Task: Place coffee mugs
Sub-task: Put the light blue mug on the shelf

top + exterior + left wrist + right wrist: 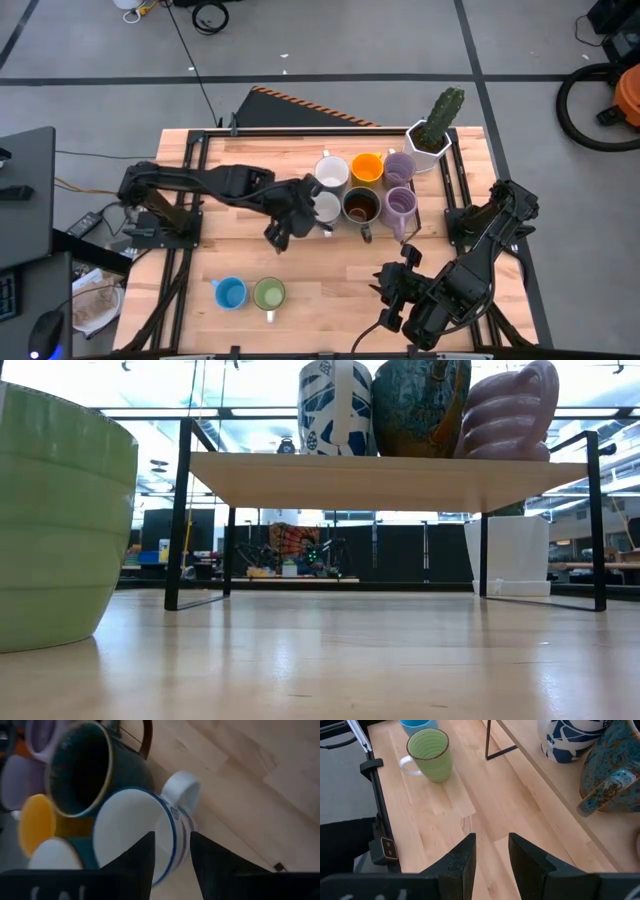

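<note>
1. On the raised wooden shelf point(300, 150) at the far side of the tabletop point(330, 275), six mugs stand in two tight rows: a mug white inside and dark teal outside, a bright orange mug point(367, 167) and a lilac mug point(399, 167) behind; a white mug with blue stripes point(325, 206), a blue-green glazed mug point(360, 205) and a second lilac mug point(399, 204) in front.
2. The left pincer point(290, 222) sits at the striped mug; in the left wrist view its fingers point(137, 865) are spread, straddling the rim of that mug point(135, 832), one inside and one outside, not visibly clamped.
3. The striped mug is upright, its handle turned away from the blue-green mug point(82, 767), which it touches or nearly touches.
4. Risk, as I judge it: with the mugs packed so close, any sideways drag of the open fingers could tip the striped mug or shove its neighbours; lifting off crookedly could catch the rim.
5. A sky-blue mug point(230, 293) and a ribbed green mug point(268, 294) wait on the tabletop near the front edge, just beside each other.
6. The right pincer point(400, 285) hangs open over bare tabletop, well apart from them; a sweep towards the green mug point(429, 752) could clip the shelf leg.
7. A white hexagonal cactus pot point(430, 143) stands at the shelf's far right corner.
</note>
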